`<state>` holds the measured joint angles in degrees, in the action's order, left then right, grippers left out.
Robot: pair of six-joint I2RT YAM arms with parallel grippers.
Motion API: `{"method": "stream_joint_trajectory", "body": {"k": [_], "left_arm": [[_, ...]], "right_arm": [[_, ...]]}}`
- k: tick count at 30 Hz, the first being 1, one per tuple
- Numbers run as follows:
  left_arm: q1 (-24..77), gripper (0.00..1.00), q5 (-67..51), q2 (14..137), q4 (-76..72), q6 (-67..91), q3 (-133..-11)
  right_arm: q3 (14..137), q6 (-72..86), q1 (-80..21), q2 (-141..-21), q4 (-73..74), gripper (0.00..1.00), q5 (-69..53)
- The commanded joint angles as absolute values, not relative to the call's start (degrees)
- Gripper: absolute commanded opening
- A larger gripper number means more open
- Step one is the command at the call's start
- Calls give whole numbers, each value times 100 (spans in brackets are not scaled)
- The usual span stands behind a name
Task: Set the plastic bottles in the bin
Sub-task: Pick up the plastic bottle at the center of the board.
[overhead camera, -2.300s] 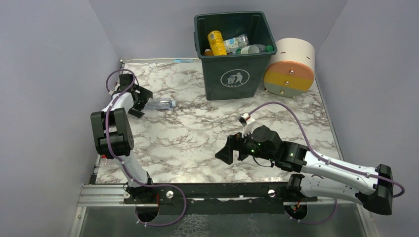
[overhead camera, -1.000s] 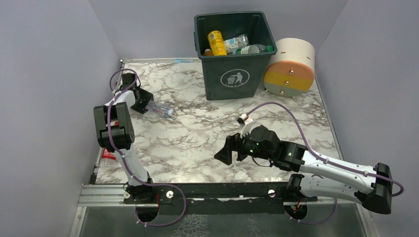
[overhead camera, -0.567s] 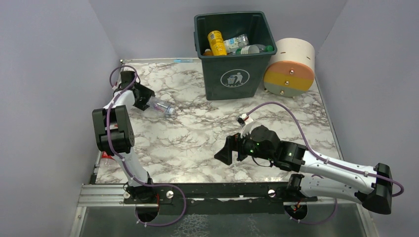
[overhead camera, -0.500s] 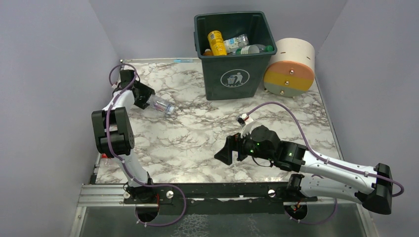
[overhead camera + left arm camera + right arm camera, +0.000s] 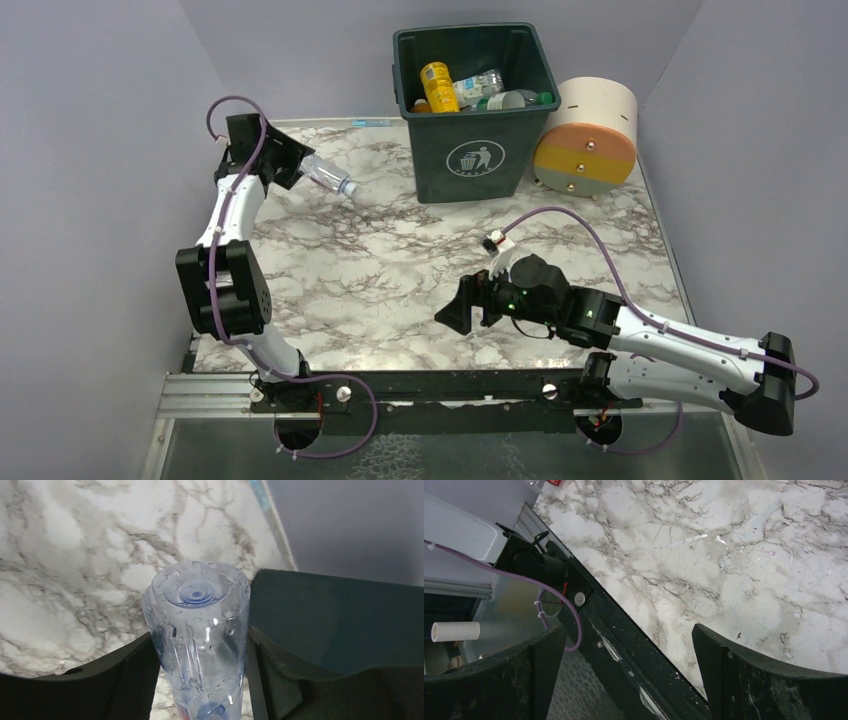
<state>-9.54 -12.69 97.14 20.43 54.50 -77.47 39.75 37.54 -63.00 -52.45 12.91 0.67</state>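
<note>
The marble counter (image 5: pixel 400 260) lies under both arms. The dark green bin (image 5: pixel 480 150) stands off to the right of the left end effector (image 5: pixel 298 166), with open counter between them; in the left wrist view its wall fills the space just ahead and right of the fingers. It is well beyond the right end effector (image 5: pixel 455 305). A cream-and-orange cylinder (image 5: pixel 590 140) sits just past the bin's far-right side.

The right end effector is released, its fingers spread wide with nothing between them, over the counter's near part.

The left end effector is clenched on a clear plastic bottle (image 5: pixel 197 630), held off the counter, its free end sticking out past the fingertips toward the bin.

Inside the bin lie a yellow-orange bottle (image 5: pixel 438 86), a clear bottle (image 5: pixel 478 84) and a green-capped bottle (image 5: pixel 515 99).
</note>
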Motion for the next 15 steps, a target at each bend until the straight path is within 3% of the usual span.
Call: {"method": "stream_joint_trajectory", "body": {"k": [1, 15], "left_arm": [[-890, 61, -1772, 9258, 1844, 5669, -8185], [-705, 61, -2147, 8752, 1338, 6305, -8893]], "right_arm": [[3920, 3779, -6317, -5140, 1151, 99, -44], [3828, 3853, -6311, -5024, 1134, 100, -78]]}}
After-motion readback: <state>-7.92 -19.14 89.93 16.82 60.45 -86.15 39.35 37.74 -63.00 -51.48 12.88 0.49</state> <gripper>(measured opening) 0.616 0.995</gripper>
